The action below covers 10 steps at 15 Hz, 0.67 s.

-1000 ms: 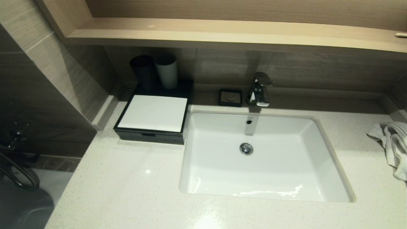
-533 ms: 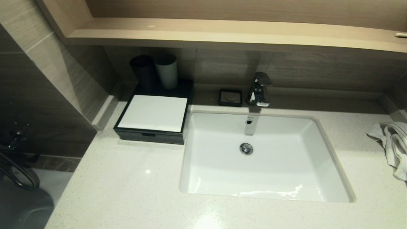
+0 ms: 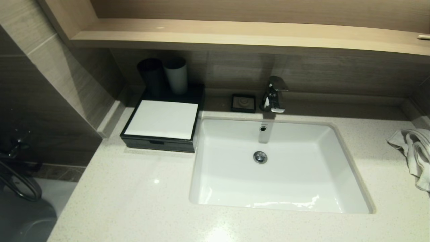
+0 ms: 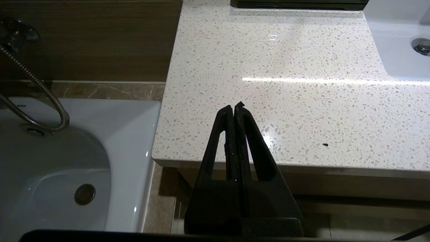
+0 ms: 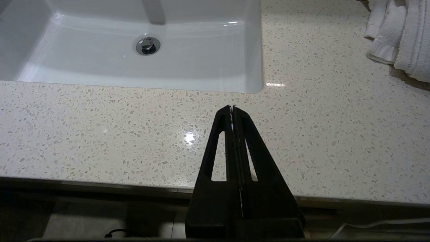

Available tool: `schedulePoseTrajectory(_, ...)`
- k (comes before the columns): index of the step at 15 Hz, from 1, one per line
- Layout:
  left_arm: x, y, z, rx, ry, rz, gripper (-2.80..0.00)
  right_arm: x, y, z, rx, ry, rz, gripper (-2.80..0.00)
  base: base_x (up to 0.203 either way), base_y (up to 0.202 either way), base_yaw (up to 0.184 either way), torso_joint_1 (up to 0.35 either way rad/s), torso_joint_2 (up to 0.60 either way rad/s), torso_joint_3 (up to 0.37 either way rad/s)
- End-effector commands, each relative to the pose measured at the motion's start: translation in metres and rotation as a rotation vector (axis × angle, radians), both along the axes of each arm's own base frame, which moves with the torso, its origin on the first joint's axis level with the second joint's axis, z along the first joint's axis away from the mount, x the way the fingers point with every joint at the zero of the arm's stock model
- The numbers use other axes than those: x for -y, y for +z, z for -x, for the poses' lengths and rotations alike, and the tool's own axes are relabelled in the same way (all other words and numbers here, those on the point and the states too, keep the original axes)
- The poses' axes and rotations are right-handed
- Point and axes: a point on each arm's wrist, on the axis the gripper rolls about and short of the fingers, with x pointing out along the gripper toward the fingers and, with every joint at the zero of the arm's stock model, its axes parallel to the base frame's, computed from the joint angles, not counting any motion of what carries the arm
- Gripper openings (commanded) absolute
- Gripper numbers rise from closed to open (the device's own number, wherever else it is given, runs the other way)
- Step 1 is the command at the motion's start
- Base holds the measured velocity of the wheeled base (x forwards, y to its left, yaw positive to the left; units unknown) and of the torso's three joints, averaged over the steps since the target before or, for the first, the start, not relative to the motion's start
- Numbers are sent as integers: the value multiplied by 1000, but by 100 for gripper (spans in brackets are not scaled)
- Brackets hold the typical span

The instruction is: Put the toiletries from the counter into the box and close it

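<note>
Here, from the head view, the low flat black box with a white top panel [image 3: 161, 125] sits on the pale speckled stone counter [image 3: 134, 195], just left of the white rectangular basin [image 3: 278, 168], its front drawer pushed in. A dark cup [image 3: 152, 75] and a grey cup [image 3: 176, 76] stand on the back of the box, behind the panel. A crumpled white cloth towel [image 3: 415, 153] lies at the counter's right edge. No packets show on the counter.

In the left wrist view, the left gripper [image 4: 235, 108] hangs near the counter's front left corner, fingers pressed together, holding nothing.

In the right wrist view, the right gripper [image 5: 232, 109] hangs over the counter's front edge before the basin, likewise closed and empty.
</note>
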Motion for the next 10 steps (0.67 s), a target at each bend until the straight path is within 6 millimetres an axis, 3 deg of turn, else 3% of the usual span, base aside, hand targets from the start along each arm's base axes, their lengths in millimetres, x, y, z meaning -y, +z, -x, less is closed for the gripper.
schedulePoseTrajectory(1, 0, 0, 0, 0, 0, 0, -280, 0, 0, 0, -2, 1, 0, -280, 0, 0, 0, 0, 0, 0)
schedulePoseTrajectory(10, 0, 0, 0, 0, 0, 0, -280, 0, 0, 0, 0, 2, 0, -280, 0, 0, 0, 0, 0, 0)
